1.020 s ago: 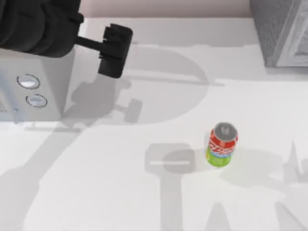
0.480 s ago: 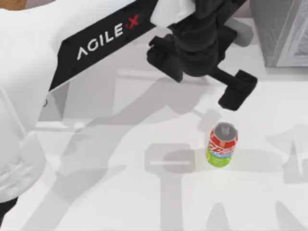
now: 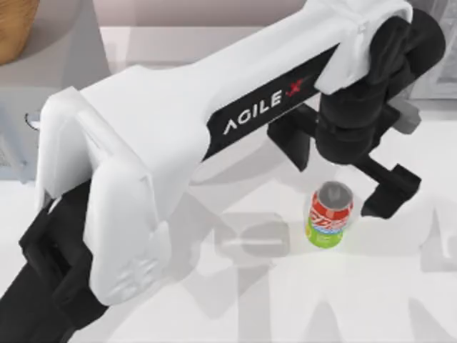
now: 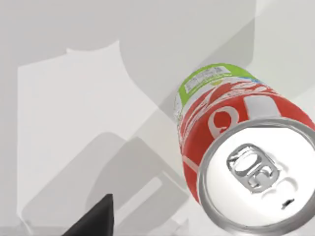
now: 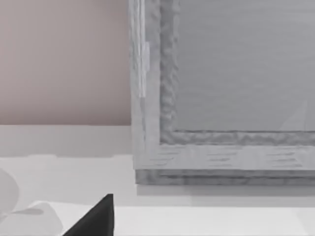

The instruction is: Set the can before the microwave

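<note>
Top view, left to right. At the left edge, the microwave (image 3: 18, 136), a light grey box, is partly covered by the left arm (image 3: 143, 171), whose white link lettered AGILE X runs diagonally from lower left to upper right across the white table (image 3: 235, 307). A brown rounded object (image 3: 16, 28) sits in the upper left corner; its kind cannot be told. At the arm's far end the dark left gripper (image 3: 343, 179) hangs over the can (image 3: 330, 214), one finger (image 3: 389, 191) just right of the can and the other (image 3: 293, 139) up and to its left; the fingers stand apart, straddling the can without visible contact. The can stands upright right of centre, well apart from the microwave. In the left wrist view the can (image 4: 231, 147) appears close below, silver top and pull tab toward the camera. In the right wrist view a darker speckled grey box (image 5: 221, 93) stands on the table; whether the right gripper is spread or closed cannot be told.
</note>
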